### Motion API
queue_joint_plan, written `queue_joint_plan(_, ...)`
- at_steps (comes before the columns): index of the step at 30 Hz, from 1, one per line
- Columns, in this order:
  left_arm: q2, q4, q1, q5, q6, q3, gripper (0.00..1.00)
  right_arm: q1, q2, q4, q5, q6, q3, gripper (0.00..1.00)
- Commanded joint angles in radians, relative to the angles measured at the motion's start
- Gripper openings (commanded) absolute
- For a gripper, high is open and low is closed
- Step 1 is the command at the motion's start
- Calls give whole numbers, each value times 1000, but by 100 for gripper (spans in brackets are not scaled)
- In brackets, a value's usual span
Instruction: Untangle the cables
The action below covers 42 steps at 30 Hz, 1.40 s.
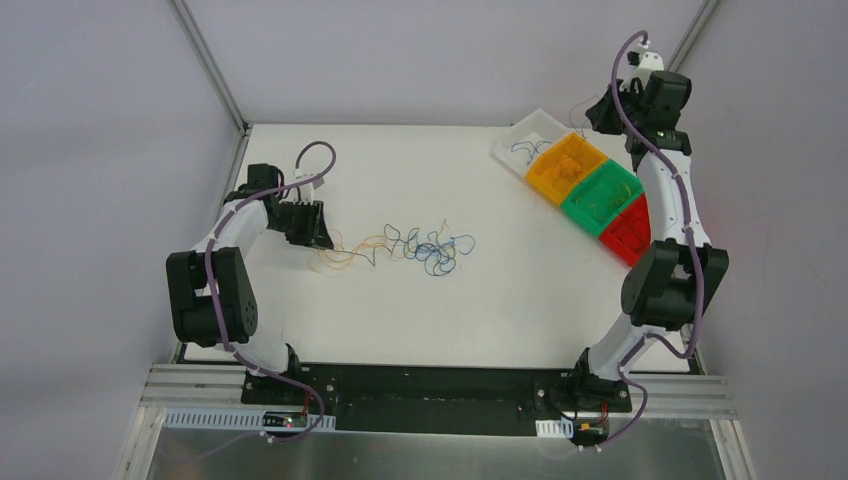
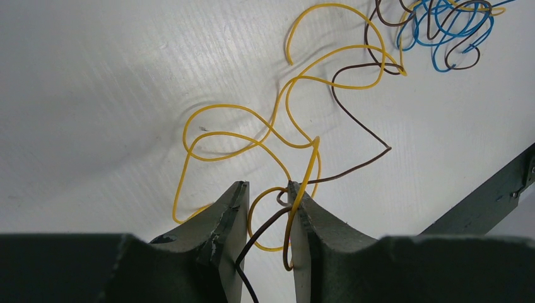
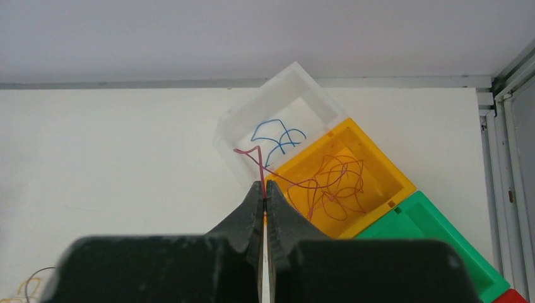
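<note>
The cables (image 1: 425, 248) lie as a loose tangle of orange, yellow, blue and dark wires mid-table. My left gripper (image 1: 318, 232) is at the tangle's left end. In the left wrist view its jaws (image 2: 268, 189) stand apart. A yellow wire (image 2: 252, 136) and a brown wire (image 2: 359, 120) pass loosely between them, and blue wires (image 2: 441, 31) bunch farther off. My right gripper (image 1: 600, 112) hovers by the bins at the back right. It (image 3: 265, 185) is shut on a thin red wire (image 3: 255, 161) that trails into the yellow bin (image 3: 385, 189).
A row of bins runs diagonally at the back right: a clear bin (image 3: 315, 95) with blue wires, the yellow bin with reddish wires, a green bin (image 3: 435, 246) and a red bin (image 1: 628, 232). A metal frame rail (image 2: 492, 189) borders the table.
</note>
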Motion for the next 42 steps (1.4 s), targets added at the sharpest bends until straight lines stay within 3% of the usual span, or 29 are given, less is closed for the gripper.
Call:
queue_joint_plan(1,6,-42,-10,-1,-10,39,29,-9,84,56,-20,-102,-16,0)
queue_joint_plan(9,-1,-58,-17,-9,-24,50,29,-9,287,23,7,-154,37,0)
queue_joint_plan(16,-5,-62,-44,-13,-30,44,27,-7,353,-83,-1,-177,69,1)
queue_joint_plan(20,-6,-62,-98,6,-23,49,19,-7,302,-125,-22,-163,74,45)
queue_joint_plan(24,-23,-62,-171,59,-41,72,0,-7,196,-154,-77,-146,60,67)
queue_joint_plan(30,-91,-61,-267,170,-144,156,0,13,4,-227,-212,-135,-2,84)
queue_joint_plan(33,-133,-57,-297,202,-197,208,0,77,-106,-261,-298,-119,-63,88)
queue_joint_plan(36,-170,-57,-315,207,-236,261,0,185,-193,-250,-361,-66,-118,88)
queue_joint_plan(39,-186,-57,-319,242,-292,317,11,332,-257,-207,-388,-12,-181,88)
queue_joint_plan(42,-195,-56,-325,274,-334,356,9,487,-289,-137,-380,10,-244,88)
